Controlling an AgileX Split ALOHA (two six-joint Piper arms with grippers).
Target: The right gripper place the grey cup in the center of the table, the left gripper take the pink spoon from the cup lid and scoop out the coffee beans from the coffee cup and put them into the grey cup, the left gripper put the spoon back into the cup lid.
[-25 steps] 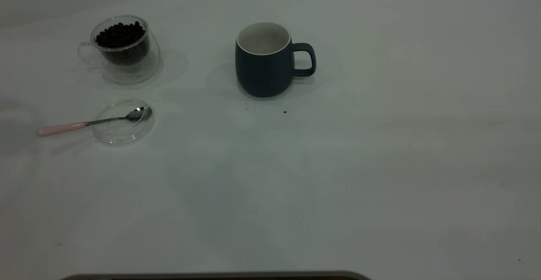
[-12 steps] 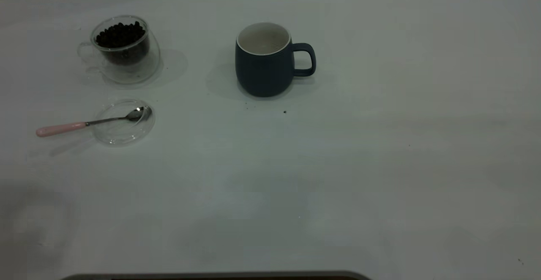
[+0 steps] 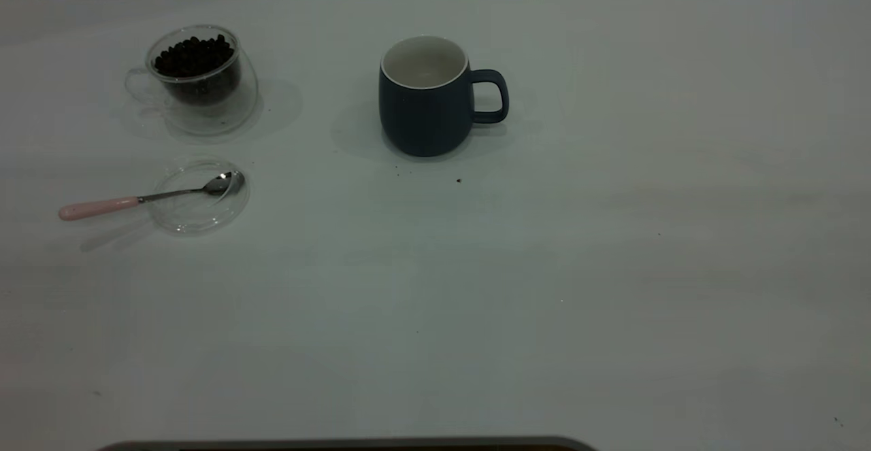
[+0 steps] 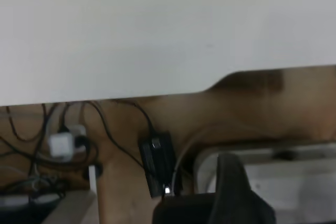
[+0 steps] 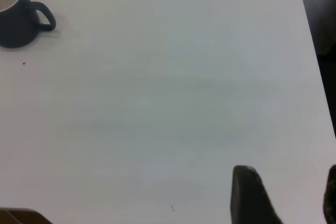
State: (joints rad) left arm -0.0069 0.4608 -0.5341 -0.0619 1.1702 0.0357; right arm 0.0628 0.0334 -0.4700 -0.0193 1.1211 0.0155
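Note:
The grey cup stands upright near the table's back middle, handle pointing right; the right wrist view shows it far off. At back left stands the coffee cup, holding coffee beans. In front of it the pink spoon rests with its bowl in the cup lid and its handle sticking out left. Neither gripper shows in the exterior view. My right gripper hangs open over bare table, far from the cup. My left gripper is beyond the table's edge, over the floor.
A few dark specks lie just in front of the grey cup. In the left wrist view, cables, a black power adapter and a white plug lie on the brown floor below the table edge.
A faint shadow on the table's left side slid toward the front edge and faded. The cups, lid and spoon have not moved.

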